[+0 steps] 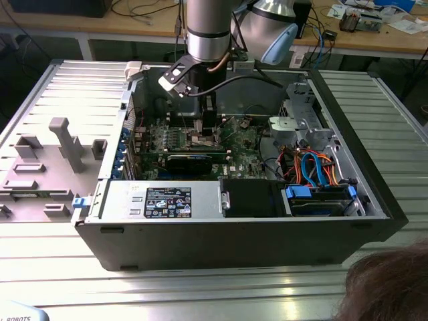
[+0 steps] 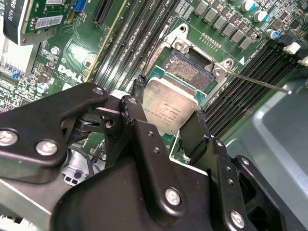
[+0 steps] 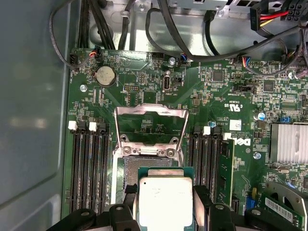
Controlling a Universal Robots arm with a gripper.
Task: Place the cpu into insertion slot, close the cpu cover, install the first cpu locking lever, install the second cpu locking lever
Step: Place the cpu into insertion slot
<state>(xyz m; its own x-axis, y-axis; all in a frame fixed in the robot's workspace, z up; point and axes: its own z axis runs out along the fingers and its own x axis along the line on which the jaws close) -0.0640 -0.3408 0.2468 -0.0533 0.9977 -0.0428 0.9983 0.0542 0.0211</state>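
Second wrist view: the claw (image 2: 169, 103) is clamped on the cpu (image 2: 174, 109), one black finger (image 2: 139, 89) against one edge of the chip and the other finger (image 2: 195, 127) against the opposite edge. The cpu's dull silver top faces up, with its green border showing along one side. It sits over the near edge of the insertion slot (image 2: 188, 65). Most of the slot's dark contact field lies bare beyond the chip, so the chip is not seated; whether it touches the rim cannot be told. A thin metal rod (image 2: 260, 82) sticks out from the corner of the socket frame over the black memory slots (image 2: 240, 86).

In the first wrist view the cpu (image 3: 165, 204) hangs in the claw (image 3: 165, 197) in front of the insertion slot (image 3: 144, 166). The cpu cover (image 3: 150, 113) stands swung up on the slot's far side, the green motherboard (image 3: 144, 82) showing through its square window. Memory slots (image 3: 89, 168) flank the socket on both sides.

In the exterior view the arm (image 1: 208, 27) reaches straight down into an open computer case (image 1: 234, 234) lying mid-counter (image 1: 200, 281). The claw (image 1: 204, 130) is low over the motherboard (image 1: 241, 144). A grey fixture (image 1: 47, 167) lies toward the counter's edge at the exterior view's left, and a person's hair (image 1: 391, 284) shows at the near corner on the exterior view's right.
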